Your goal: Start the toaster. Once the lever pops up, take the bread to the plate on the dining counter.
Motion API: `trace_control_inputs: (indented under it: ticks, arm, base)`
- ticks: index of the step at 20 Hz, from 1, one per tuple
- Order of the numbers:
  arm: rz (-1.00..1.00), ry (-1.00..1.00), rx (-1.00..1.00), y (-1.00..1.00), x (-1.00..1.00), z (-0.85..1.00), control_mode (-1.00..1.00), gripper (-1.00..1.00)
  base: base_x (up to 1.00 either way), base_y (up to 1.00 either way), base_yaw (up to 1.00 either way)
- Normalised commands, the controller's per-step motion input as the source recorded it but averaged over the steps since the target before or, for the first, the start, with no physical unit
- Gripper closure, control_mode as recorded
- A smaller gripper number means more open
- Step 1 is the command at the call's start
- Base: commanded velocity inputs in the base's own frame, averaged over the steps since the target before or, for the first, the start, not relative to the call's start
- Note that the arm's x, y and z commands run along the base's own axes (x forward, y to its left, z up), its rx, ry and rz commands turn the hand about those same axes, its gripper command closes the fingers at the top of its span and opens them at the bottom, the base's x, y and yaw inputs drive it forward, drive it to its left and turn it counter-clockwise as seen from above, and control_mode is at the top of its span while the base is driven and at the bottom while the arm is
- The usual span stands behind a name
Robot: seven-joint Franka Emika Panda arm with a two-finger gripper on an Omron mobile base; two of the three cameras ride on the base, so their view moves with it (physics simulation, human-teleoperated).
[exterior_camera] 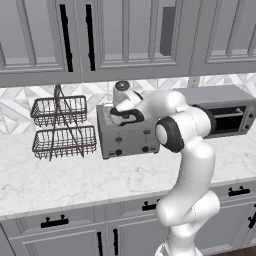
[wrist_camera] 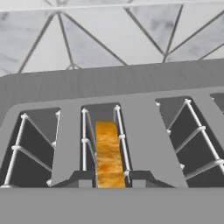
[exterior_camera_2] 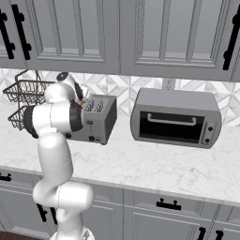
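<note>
Toaster: the grey four-slot toaster (exterior_camera: 127,132) stands on the marble bench (exterior_camera: 75,175) against the tiled wall, at the middle of the left base view. In the right base view it sits left of centre (exterior_camera_2: 101,119), partly behind the arm. Its two black levers and two knobs face the front.

Bread: a golden-orange slice, the bread (wrist_camera: 108,154), stands upright in the second slot from the left in the hand view, between the wire guides. The slots on either side show bare wires.

Hand: the hand (wrist_camera: 109,178) hangs right over the toaster's top, pointing down into the slots. In the hand view its two dark fingertips (wrist_camera: 81,178) sit at the lower middle, one on each side of the slice's slot. They look narrowly set, but whether they grip the slice I cannot tell. In the left base view the hand (exterior_camera: 122,112) shows at the toaster's top.

Arm: the white arm (exterior_camera: 187,160) rises from the lower right of the left base view and bends over to the toaster.

Toaster oven: a wider grey toaster oven (exterior_camera_2: 176,117) with a dark glass door stands on the bench, right of the toaster.

Wire rack: a two-tier wire basket rack (exterior_camera: 62,127) stands left of the toaster, near it.

Cabinets: grey upper cabinets (exterior_camera: 125,35) with black handles hang above.
</note>
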Motion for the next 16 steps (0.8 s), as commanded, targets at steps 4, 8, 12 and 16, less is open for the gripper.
trace_control_inputs:
  ticks: [4, 8, 12, 16]
  arm:
    - [0.03, -0.14, 0.0, 0.0, -0.09, -0.13, -1.0, 1.0]
    - [0.04, -0.14, 0.0, 0.01, -0.04, 0.0, -1.0, 1.0]
    - [0.04, -0.11, 0.0, 0.01, -0.01, 0.21, -1.0, 1.0]
    - [0.04, -0.15, 0.0, 0.12, -0.28, 0.11, -1.0, 1.0]
  base:
    - [0.0, 0.0, 0.0]
    - [0.0, 0.0, 0.0]
    - [0.0, 0.0, 0.0]
    - [0.0, 0.0, 0.0]
